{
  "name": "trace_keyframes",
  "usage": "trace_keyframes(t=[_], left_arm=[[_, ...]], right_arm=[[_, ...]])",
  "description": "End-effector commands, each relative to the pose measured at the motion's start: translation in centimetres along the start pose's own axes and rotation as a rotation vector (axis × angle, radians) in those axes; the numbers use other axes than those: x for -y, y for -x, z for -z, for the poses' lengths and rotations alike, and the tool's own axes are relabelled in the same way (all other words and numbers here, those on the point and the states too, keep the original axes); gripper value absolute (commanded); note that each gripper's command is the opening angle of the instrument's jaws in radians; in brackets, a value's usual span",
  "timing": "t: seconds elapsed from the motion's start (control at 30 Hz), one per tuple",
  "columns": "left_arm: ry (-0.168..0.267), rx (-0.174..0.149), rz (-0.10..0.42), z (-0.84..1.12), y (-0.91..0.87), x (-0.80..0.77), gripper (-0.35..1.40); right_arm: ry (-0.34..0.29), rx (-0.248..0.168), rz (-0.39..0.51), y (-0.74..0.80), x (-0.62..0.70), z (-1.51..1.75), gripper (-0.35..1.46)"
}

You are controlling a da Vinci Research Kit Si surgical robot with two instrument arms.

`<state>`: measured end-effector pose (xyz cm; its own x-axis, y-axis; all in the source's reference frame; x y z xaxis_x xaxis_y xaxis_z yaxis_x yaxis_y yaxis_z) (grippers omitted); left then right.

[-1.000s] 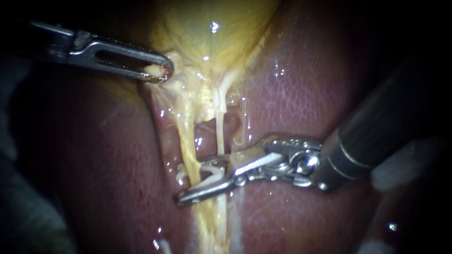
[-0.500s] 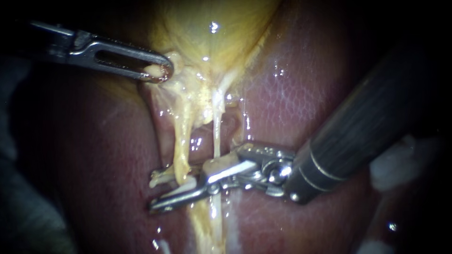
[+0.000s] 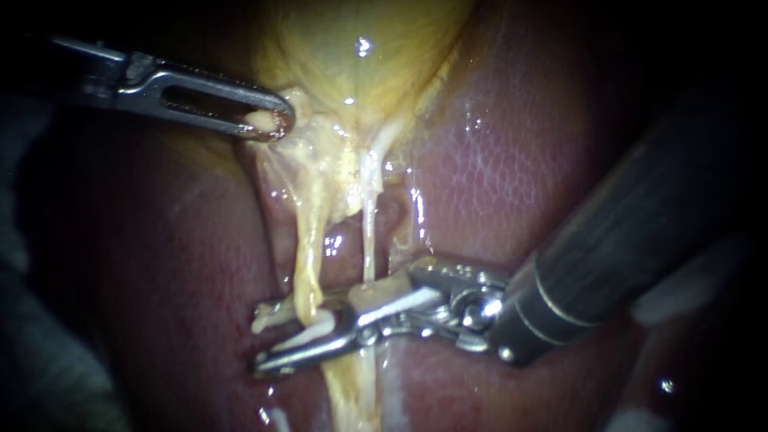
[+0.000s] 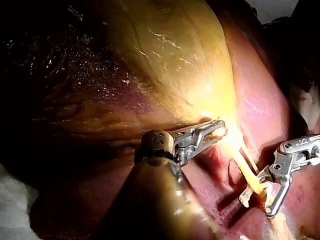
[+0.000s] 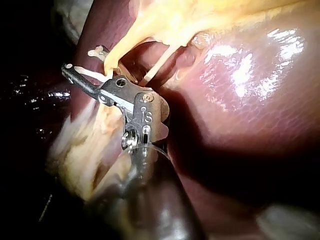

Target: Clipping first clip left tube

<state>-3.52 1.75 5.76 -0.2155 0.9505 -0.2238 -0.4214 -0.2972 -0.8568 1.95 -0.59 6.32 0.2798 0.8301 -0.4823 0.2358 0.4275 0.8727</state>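
Observation:
The left tube is a yellow strand running down from the gallbladder. The thinner white right tube runs beside it. My right instrument comes in from the right with a white clip in its jaws. A gap shows between the jaws, and the left tube passes through it. The right tube meets the upper jaw near the hinge. My left instrument is shut on pale tissue at the gallbladder's neck and holds it up.
Glistening red-brown liver lies on both sides of the tubes. The right instrument's dark shaft crosses the right of the endoscope view. Pale gauze-like material shows behind the shaft.
My right instrument has slid leftward along the liver, so the left tube now sits deeper between its jaws. In the last half second it barely shifted. The left instrument has stayed still.

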Motion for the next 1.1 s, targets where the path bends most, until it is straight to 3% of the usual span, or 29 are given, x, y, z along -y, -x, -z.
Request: trace_keyframes(t=[0.03,0.23,0.53,0.93,1.1], left_arm=[[0.001,0.0,0.0,0.0,0.0,0.0,-0.35],[0.001,0.0,0.0,0.0,0.0,0.0,-0.35],[0.001,0.0,0.0,0.01,0.0,0.0,-0.35],[0.001,0.0,0.0,0.01,0.0,0.0,-0.35],[0.001,0.0,0.0,0.01,0.0,0.0,-0.35]], right_arm=[[-0.016,0.005,-0.001,-0.02,0.05,0.03,0.48],[-0.051,0.013,-0.004,-0.1,0.16,0.05,0.45],[-0.05,0.013,-0.004,-0.11,0.14,0.06,0.37],[-0.054,0.012,-0.004,-0.11,0.11,0.07,-0.02],[-0.021,-0.01,-0.009,-0.1,0.08,0.09,-0.27]])
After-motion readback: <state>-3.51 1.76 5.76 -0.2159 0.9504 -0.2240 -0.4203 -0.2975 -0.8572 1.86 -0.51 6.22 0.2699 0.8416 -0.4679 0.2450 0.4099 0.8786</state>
